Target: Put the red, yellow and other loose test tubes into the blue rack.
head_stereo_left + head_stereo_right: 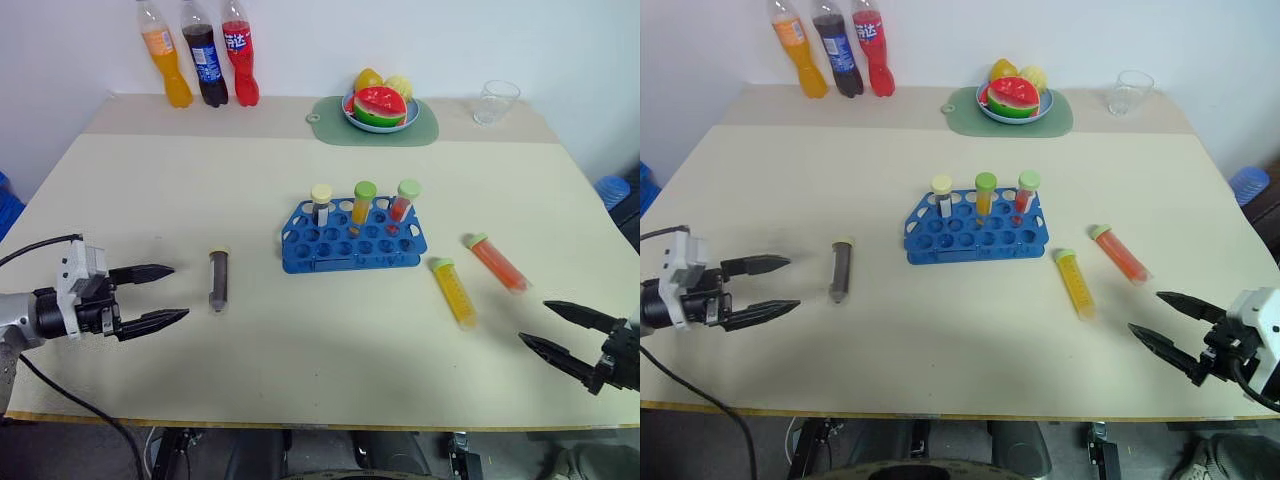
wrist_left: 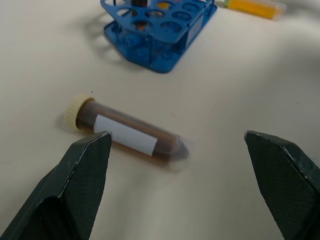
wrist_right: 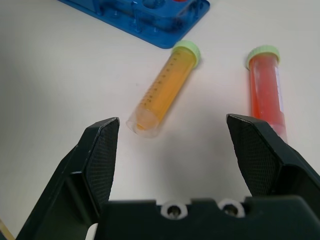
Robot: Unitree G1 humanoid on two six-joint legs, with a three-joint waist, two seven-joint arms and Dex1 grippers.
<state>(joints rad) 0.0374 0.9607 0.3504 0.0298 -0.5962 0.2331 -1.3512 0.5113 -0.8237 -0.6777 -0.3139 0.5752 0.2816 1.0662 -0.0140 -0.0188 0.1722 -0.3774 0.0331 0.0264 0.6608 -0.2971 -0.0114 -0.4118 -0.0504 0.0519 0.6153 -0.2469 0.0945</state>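
Three clear capped plastic test tubes lie loose on the cream table (image 1: pixel 300 340): brown (image 1: pixel 218 279) left of the bright blue holed rack (image 1: pixel 352 240), yellow (image 1: pixel 453 291) and red (image 1: pixel 496 262) right; left end effector (image 1: pixel 152 296) and right end effector (image 1: pixel 563 333) gape apart, each facing its nearest tube, presumably for pickup

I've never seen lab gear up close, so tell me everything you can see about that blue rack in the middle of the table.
The blue rack is a low, bright blue tray, plastic by its look, with rows of round holes in its top. It sits flat near the middle of the pale table. Three capped tubes stand upright in its back row: one with a pale yellow cap and two with green caps. The other holes look empty. Neither pincer touches it.
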